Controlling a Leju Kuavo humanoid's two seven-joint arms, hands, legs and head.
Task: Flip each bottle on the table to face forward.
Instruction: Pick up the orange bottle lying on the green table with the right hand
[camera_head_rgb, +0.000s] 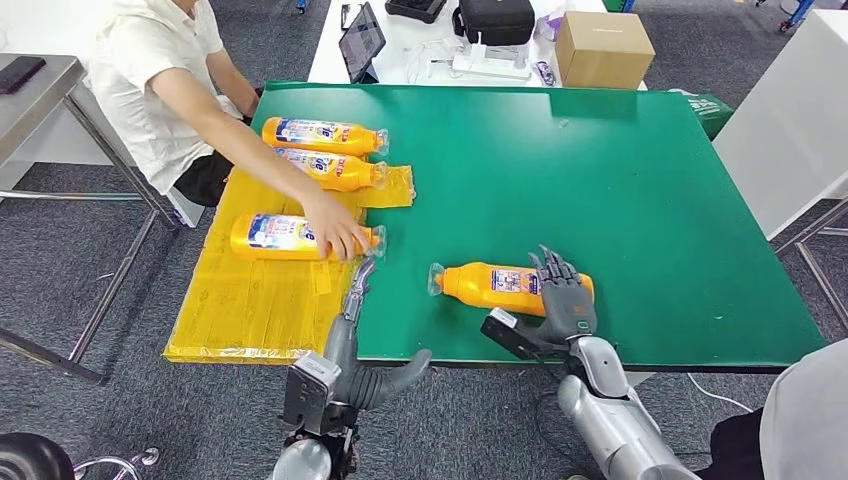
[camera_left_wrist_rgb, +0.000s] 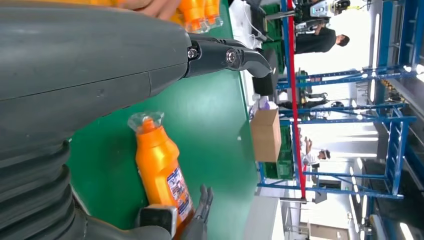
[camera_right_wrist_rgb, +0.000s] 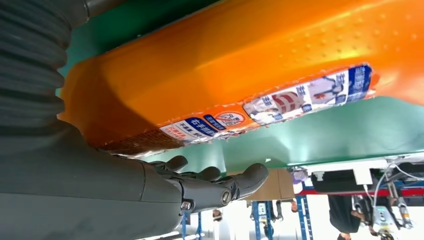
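While the right hand (camera_head_rgb: 566, 300) laid spread fingers (camera_head_rgb: 552, 268) over the orange plastic bottle (camera_head_rgb: 490, 285) lying on the green bench (camera_head_rgb: 620, 200), unclasped, it might roll away; left hand (camera_head_rgb: 356, 300) open, fingers straight.

The right arm comes in from the near right, bent at the wrist, its robot hand (camera_head_rgb: 565, 297) lying fingers spread over the base end of an orange bottle (camera_head_rgb: 490, 285); it does not grip it. The left arm rises from the near left, its robot hand (camera_head_rgb: 352, 300) stretched far-ward, fingers straight and together, holding nothing.
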